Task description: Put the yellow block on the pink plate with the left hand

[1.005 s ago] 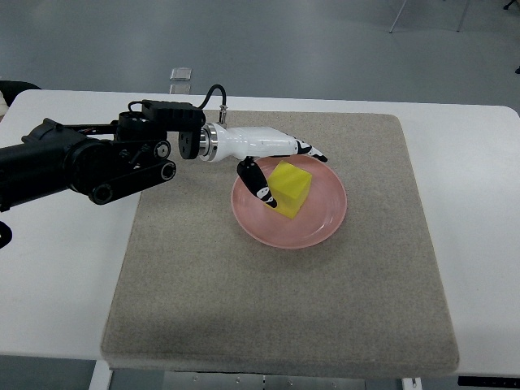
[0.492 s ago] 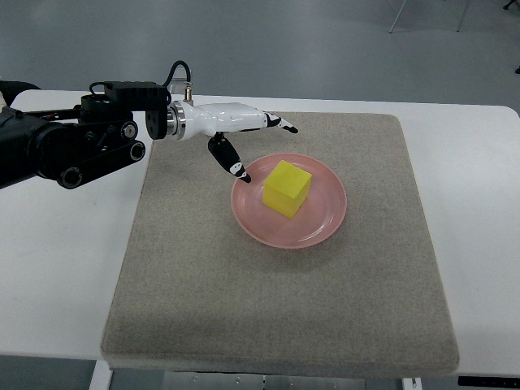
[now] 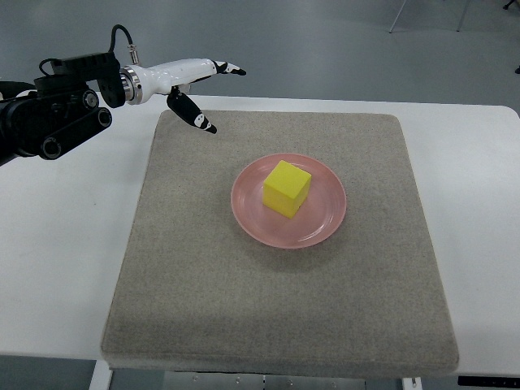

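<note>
A yellow block sits on the pink plate, a little left of the plate's middle, on the grey mat. My left hand is white with black fingertips and hangs open over the mat's far left corner, well apart from the plate and holding nothing. Its black arm comes in from the left edge. The right arm is out of sight.
The grey felt mat covers most of the white table. A small clear object lies on the floor beyond the table's far edge.
The left hand has let go of the yellow block and drawn back up and to the left, away from the plate. The block stays on the plate.
</note>
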`<state>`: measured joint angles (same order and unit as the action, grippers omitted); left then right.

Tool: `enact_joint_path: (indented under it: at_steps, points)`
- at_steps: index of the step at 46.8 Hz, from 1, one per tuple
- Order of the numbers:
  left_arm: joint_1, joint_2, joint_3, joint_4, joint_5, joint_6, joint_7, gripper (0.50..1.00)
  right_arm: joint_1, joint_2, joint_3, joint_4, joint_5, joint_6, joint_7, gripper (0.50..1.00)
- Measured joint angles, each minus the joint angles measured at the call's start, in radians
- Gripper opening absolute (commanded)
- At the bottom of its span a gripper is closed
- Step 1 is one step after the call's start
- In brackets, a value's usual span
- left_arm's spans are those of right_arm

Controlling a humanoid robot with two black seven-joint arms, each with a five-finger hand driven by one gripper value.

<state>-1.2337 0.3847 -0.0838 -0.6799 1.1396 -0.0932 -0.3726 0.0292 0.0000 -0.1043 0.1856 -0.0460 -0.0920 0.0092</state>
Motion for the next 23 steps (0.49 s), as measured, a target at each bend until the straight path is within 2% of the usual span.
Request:
enact_joint_path:
  at_steps: [5,13,18,23]
  points:
    - [0.015,-0.011,-0.004,0.048,-0.099,0.001,0.002,0.992,0.0,0.0,0.0,0.0,0.0,0.0,0.0,0.924]
    - [0.049,-0.077,-0.003,0.187,-0.307,0.006,0.017,0.992,0.0,0.0,0.0,0.0,0.0,0.0,0.0,0.924]
    - [0.061,-0.111,-0.003,0.249,-0.422,0.063,0.025,0.992,0.001,0.0,0.0,0.0,0.0,0.0,0.0,0.924]
    - [0.071,-0.118,-0.004,0.26,-0.515,0.115,0.059,0.992,0.0,0.0,0.0,0.0,0.0,0.0,0.0,0.924]
